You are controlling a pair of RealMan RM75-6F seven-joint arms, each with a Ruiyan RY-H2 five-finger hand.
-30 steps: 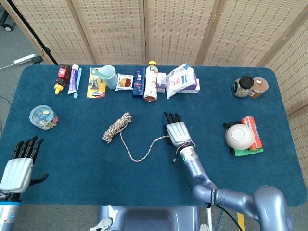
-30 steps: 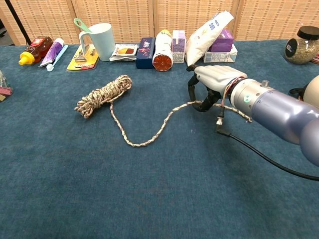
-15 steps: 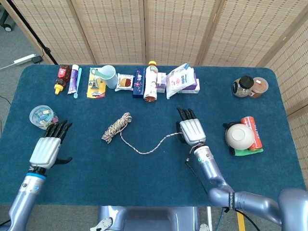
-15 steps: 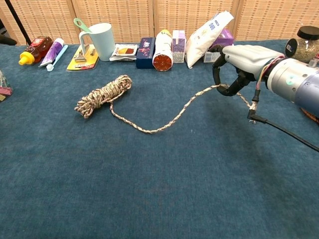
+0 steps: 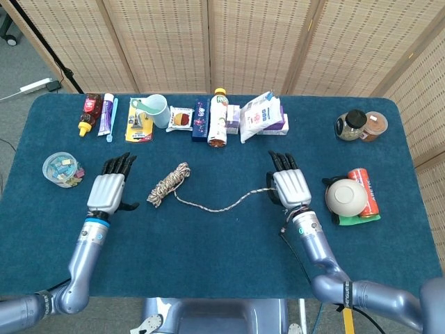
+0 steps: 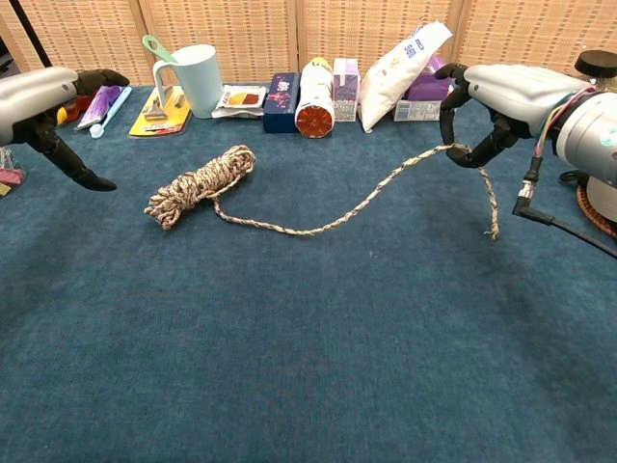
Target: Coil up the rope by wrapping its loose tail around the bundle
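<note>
**Tail lifted on the right, bundle waiting on the left**

The right hand (image 6: 501,101) has the rope's loose tail (image 6: 386,188) pinched between thumb and fingers (image 6: 461,85), raised off the bench (image 6: 308,367), with the very end dangling straight down below the grip. From there the tail sags and trails leftward along the blue cloth to the bundle (image 6: 201,185), which lies on the bench just in front of the mug (image 6: 198,77), its long axis running diagonally, near-left to far-right.

Over on the other side, the left hand (image 5: 108,189) hovers just beside the bundle's left end, not touching it, fingers apart and nothing in them. It is clearly the nearer hand to the bundle; the right hand is well apart from it, out toward the white bowl (image 5: 345,197).

So the geometry reads like this: bundle lies left of the right hand, the tail stretched between them. My read is that the left hand needs to pin or lift the bundle before the right can carry the tail back across and around it, crosswise to that diagonal axis.
</note>
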